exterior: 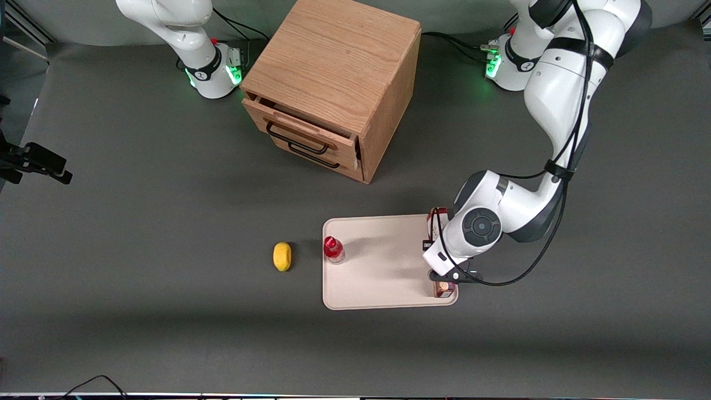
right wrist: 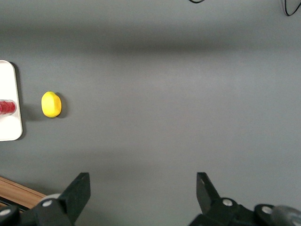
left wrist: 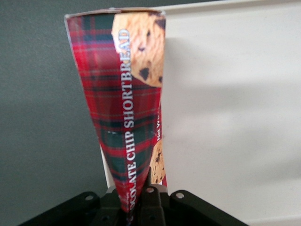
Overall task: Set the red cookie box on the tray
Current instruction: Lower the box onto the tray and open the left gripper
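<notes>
while i steer from afar, the left arm's pincer (left wrist: 141,207) sits closed around the middle of the box (left wrist: 124,108), low over the tray (exterior: 377,278) at its edge toward the working arm's end of the tabletop (exterior: 166,311). the box runs along that edge; from the wrist view part of it seems to overhang bare tabletop, so i judge it not yet fully placed. it looks like a light, stiff carton with smooth printed card, likely to dent if squeezed hard; the narrow sides near the middle suit the grip. the front view hides most of the box under the arm, showing only its ends. the wrist view shows its tartan face and cookie print. the front and right wrist views show the bottle (exterior: 333,249), lemon (exterior: 282,256) and cabinet (exterior: 333,83).
</notes>
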{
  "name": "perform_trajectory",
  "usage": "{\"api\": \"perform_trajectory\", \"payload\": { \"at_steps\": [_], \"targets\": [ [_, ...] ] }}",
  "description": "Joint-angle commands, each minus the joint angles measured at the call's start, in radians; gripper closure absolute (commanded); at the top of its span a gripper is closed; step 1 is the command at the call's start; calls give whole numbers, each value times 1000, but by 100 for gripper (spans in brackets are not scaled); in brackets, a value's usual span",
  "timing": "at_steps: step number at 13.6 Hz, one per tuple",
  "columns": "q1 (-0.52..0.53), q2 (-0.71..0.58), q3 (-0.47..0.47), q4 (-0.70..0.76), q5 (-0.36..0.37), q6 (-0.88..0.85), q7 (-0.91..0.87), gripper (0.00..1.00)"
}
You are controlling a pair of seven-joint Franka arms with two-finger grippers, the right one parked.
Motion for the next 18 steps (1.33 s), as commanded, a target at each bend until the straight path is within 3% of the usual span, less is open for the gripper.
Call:
{"api": "perform_trajectory", "payload": {
  "at_steps": [1,2,5,9,12,18],
  "targets": [
    [-8,1,2,-3,17,16,-30,100],
    [-6,2,2,-4,17,16,-32,85],
    [1,-1,2,-18,17,50,-30,0],
    [43,-128,1,-64,-16,61,-21,0],
    [118,-299,-24,-142,-97,20,-16,0],
    [302,-588,-22,-162,-97,-365,170,0]
  ]
}}
